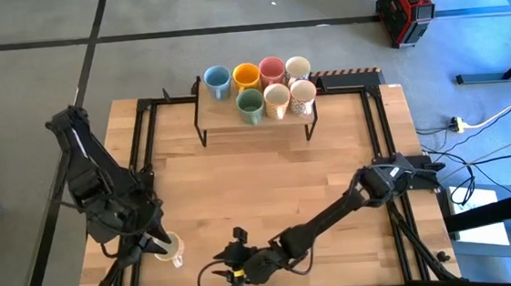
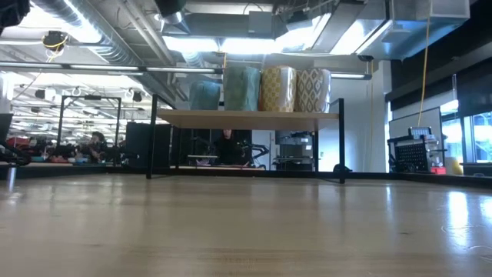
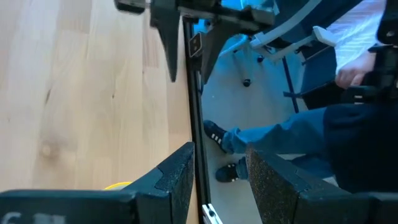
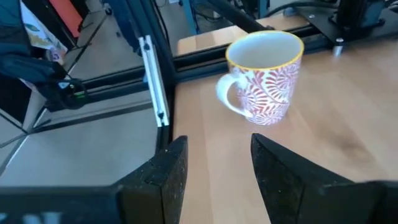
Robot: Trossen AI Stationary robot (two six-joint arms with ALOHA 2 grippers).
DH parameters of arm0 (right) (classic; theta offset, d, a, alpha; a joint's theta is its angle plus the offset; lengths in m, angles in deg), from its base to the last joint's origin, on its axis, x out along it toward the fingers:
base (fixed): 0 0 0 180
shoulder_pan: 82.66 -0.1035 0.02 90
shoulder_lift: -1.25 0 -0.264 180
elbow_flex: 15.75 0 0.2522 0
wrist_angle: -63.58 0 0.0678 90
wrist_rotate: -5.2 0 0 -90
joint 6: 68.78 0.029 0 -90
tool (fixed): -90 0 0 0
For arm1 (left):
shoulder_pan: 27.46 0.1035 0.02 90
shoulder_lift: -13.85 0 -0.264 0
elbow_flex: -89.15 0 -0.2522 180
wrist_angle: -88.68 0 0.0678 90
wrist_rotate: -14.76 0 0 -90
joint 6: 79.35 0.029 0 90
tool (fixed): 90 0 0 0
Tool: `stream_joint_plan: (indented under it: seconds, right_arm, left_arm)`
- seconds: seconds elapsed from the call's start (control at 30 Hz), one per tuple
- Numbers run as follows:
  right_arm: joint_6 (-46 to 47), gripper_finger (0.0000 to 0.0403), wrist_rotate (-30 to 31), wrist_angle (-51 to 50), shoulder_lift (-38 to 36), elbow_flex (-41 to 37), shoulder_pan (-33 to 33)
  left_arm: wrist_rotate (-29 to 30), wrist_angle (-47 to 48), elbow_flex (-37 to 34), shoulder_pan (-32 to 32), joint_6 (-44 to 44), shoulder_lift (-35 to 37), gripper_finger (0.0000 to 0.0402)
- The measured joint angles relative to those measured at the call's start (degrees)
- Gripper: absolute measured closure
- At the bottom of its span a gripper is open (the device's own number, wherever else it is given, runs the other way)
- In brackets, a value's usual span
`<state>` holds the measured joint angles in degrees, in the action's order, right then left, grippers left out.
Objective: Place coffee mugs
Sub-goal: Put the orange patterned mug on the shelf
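Fingers (image 4: 214, 171) of the right arm, spread, face a patterned mug (image 4: 264, 78) upright near the table's front edge.

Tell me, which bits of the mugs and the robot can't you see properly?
- High view: the left arm covers part of the table mug, and its pattern is too small to read there.
- Low view: only four shelf mugs show, and they are dim. The others hide behind them.
- Left wrist view: a yellow thing is cut off behind the left pincer, so I cannot tell what it is.
- Left wrist view: the person is cut off by the picture's edge.
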<state>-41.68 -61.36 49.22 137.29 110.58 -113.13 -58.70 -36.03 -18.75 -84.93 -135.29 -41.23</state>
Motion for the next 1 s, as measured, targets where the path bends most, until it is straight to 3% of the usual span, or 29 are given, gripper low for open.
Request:
stream_joint_plan:
  seconds: [0.23,0.4,0.5,0.6,0.7,0.87,1.0]
  right_arm:
    - [0.99,0.0237,-0.53,-4.53,-2.04,0.13,-1.53]
    - [3.02,0.0237,-1.14,-15.94,-3.41,0.08,-3.3]
    - [3.1,0.0237,-2.65,-22.64,-4.05,0.11,-4.01]
    - [3.1,0.0237,-4.47,-29.02,-4.72,0.09,-4.64]
    - [2.62,0.0237,-4.89,-33.54,-5.47,0.04,-4.84]
    - [-1.81,0.0237,-5.76,-35.38,-6.3,0.11,-4.73]
    - [-1.93,0.0237,-6.59,-37.05,-6.6,0.09,-4.75]
  left_arm:
    - [-2.59,-1.59,0.0,-2.47,-6.64,-7.63,0.0262]
    - [-4.68,-1.19,0.0,-4.73,-19.65,-13.34,0.0262]
    - [-7.12,-1.19,0.0,-6.28,-22.25,-16.53,0.0262]
    - [-9.28,-0.26,0.0,-6.95,-21.56,-18.81,0.0262]
    - [-7.88,3.36,0.0,-7.27,-18.3,-20.63,0.0262]
    - [-5.13,8.03,0.0,-7.15,-11.1,-23.41,0.0262]
    - [-6.53,10.48,0.0,-6.57,-9.02,-25.55,0.0262]
